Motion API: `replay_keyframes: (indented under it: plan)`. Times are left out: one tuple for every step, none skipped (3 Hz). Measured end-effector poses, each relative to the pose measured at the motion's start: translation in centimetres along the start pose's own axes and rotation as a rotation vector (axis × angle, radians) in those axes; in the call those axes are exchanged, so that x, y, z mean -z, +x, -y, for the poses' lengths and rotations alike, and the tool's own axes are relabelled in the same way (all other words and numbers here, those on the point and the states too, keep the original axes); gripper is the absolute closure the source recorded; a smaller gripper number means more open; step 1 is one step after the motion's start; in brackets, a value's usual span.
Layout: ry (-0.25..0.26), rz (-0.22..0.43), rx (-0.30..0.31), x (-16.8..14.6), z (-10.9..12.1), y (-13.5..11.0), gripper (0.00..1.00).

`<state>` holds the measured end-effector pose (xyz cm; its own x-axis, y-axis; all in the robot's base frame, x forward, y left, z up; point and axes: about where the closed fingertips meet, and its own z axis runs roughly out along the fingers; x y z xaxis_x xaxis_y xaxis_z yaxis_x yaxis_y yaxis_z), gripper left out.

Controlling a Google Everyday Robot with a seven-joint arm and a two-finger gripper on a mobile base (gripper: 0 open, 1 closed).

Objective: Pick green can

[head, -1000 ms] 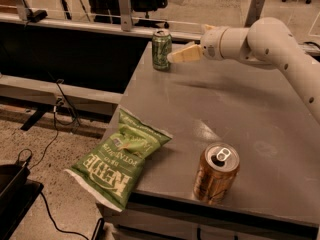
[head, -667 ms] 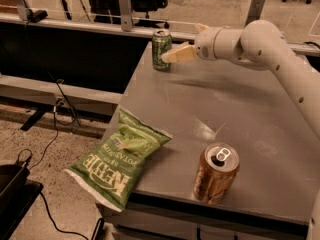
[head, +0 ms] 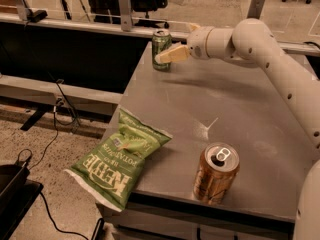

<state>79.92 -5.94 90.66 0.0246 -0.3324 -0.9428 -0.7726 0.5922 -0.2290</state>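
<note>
At far-left corner of table, green can stands upright, near edge. Gripper at can's side, overlapping it in view; open. Risk: off-centre contact tips can or shoves it off edge. Copper can, chip bag well apart, no threat.

Grey table on speckled floor (black cables trailing), hand over its far edge.

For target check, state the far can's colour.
Green with pale patterning: green can, camera view; gripper by it.
</note>
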Motion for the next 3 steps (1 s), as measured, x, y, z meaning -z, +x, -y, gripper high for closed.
replay_keyframes:
  plan:
    - [-0.024, 0.008, -0.009, -0.5, -0.4, -0.2, 0.00]
    - [-0.074, 0.034, -0.031, -1.4, -1.2, -0.4, 0.00]
    - [-0.119, 0.056, -0.042, -2.2, -2.0, -0.6, 0.18]
